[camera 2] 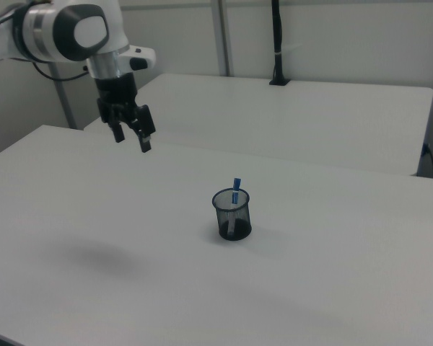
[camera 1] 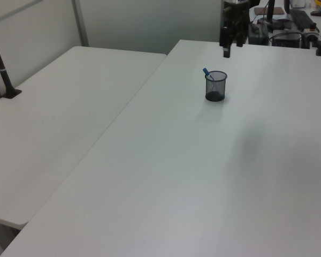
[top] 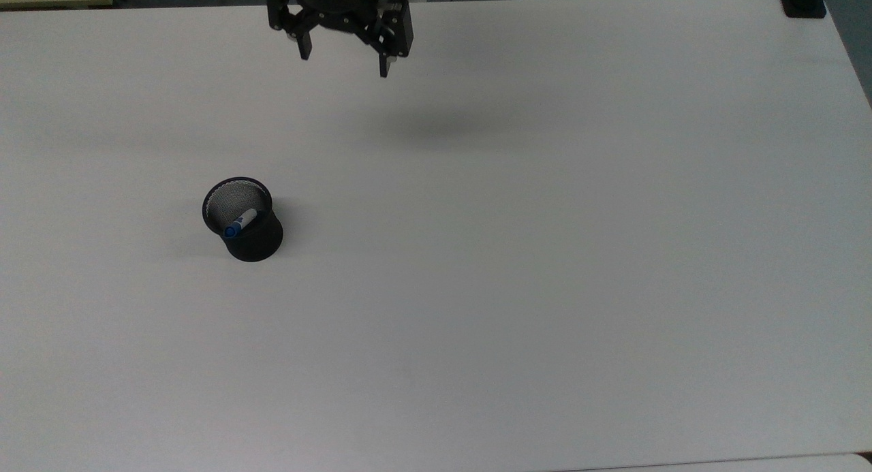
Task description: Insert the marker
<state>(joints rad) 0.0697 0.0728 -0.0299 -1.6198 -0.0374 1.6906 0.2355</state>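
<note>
The marker stands inside the black mesh cup, leaning on the rim with its blue end sticking out above it; the marker and cup also show in the right view, and the marker and cup in the left view. My gripper hangs open and empty high over the table's far edge in the top view, well away from the cup. In the right view the gripper hangs to the cup's upper left. The left view shows the gripper above the cup.
The cup stands on a large white table. A second white table adjoins it on the left view's left. A black post clamp sits at the top view's top right corner, and desk clutter lies behind the table.
</note>
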